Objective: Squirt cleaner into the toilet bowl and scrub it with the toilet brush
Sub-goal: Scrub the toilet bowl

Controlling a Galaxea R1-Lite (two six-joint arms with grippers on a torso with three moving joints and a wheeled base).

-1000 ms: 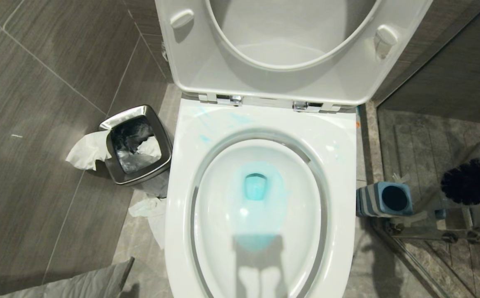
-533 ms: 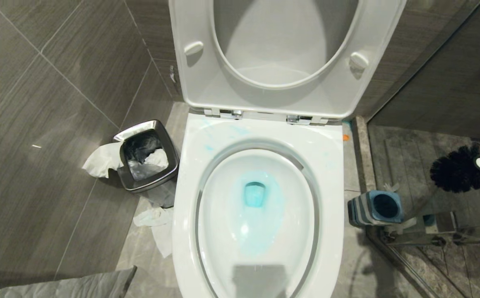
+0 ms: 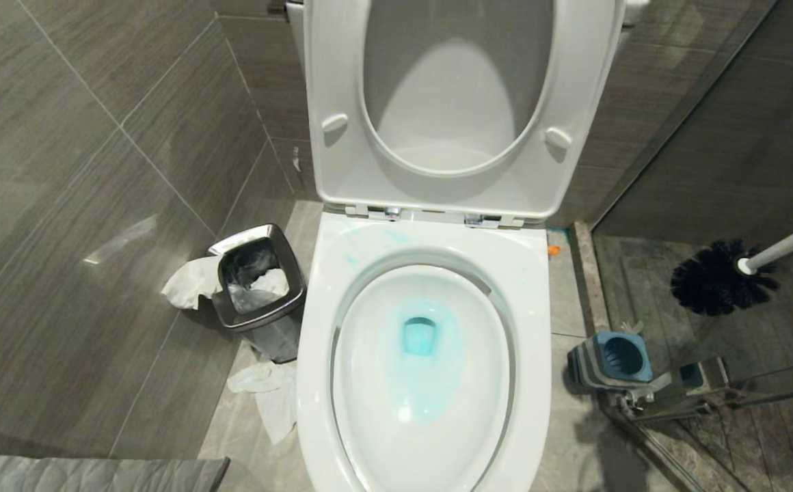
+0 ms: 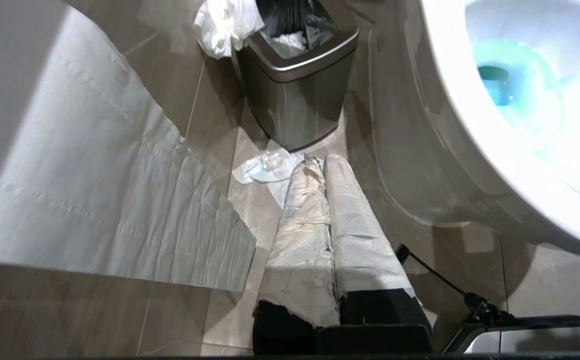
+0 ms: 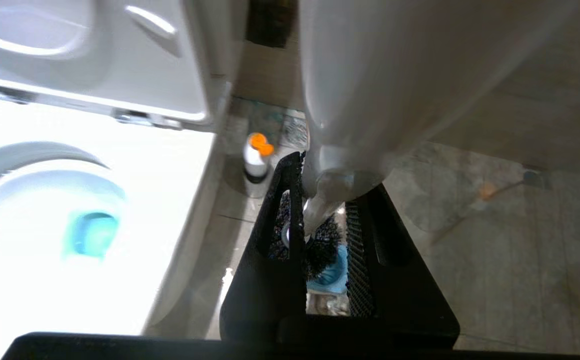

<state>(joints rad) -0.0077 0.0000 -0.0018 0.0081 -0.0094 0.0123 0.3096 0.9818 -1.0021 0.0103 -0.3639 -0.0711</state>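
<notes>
**Holding the brush in the air beside the bowl**

Gripping the white handle of the toilet brush [image 5: 320, 200], the right gripper [image 5: 320, 240] has its black jaws closed narrowly on the shaft. The brush's dark bristle head [image 3: 714, 277] hangs clear of the floor, above and just beyond its blue-and-grey striped holder [image 3: 608, 359], which stands on the floor by the toilet's right side. The toilet bowl [image 3: 526, 307] has seat and lid raised; the cleaner [image 3: 424, 342] lies as a turquoise pool at the drain, with faint streaks on the rear left of the rim. A steel waste bin [image 3: 260, 321] with crumpled tissue [image 3: 188, 283] sits at the bowl's left. The left gripper [image 4: 322, 165], fingers wrapped in white and pressed together on nothing, hangs low beside that bin.
</notes>
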